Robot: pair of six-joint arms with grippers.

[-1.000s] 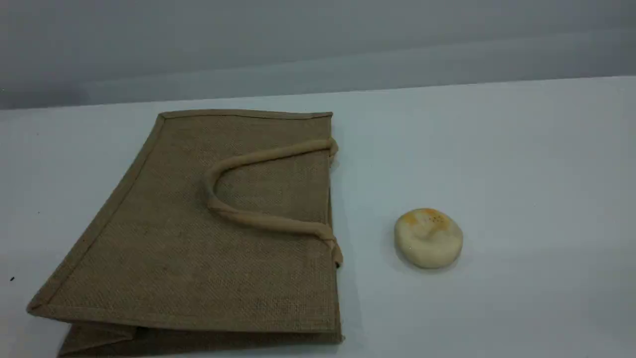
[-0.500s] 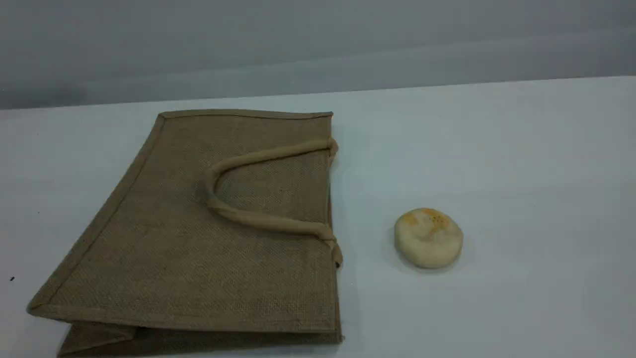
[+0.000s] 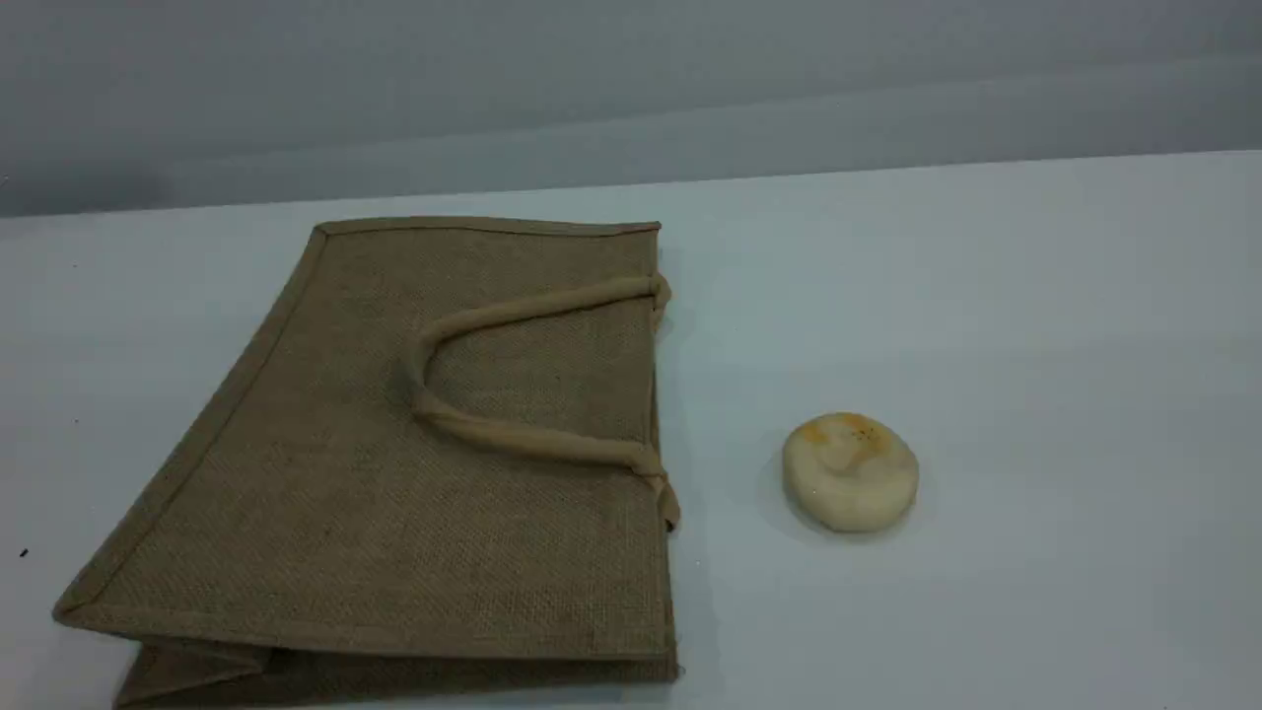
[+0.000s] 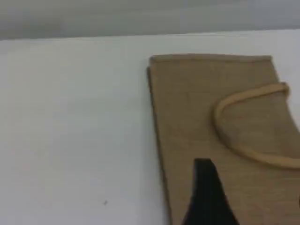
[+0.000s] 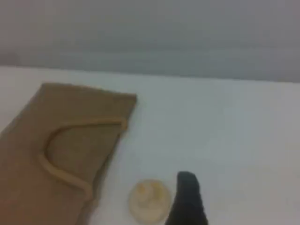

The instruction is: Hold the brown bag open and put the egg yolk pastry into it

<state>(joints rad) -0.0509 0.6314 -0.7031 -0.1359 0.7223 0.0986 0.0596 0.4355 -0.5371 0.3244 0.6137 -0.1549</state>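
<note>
A pale grey wall is running behind a white desk that is filling most of the scene view. The brown bag is lying flat on the desk's left half, its mouth edge facing right, and its upper beige handle is resting folded back across the top panel. The egg yolk pastry is sitting on the bare desk near the bag's mouth edge, apart from it, orange patch upward.

The scene view is showing neither arm. The left wrist view is showing one dark fingertip of the left claw hanging over the bag, with the handle ahead of it; the pastry is outside this view. The right wrist view is taking in the bag, the pastry and one dark fingertip of the right claw just beside the pastry in that picture. Both claws are standing wide apart and gripping nothing.

Compared with the earlier scene frames, the bag and the pastry are lying exactly where they were.
</note>
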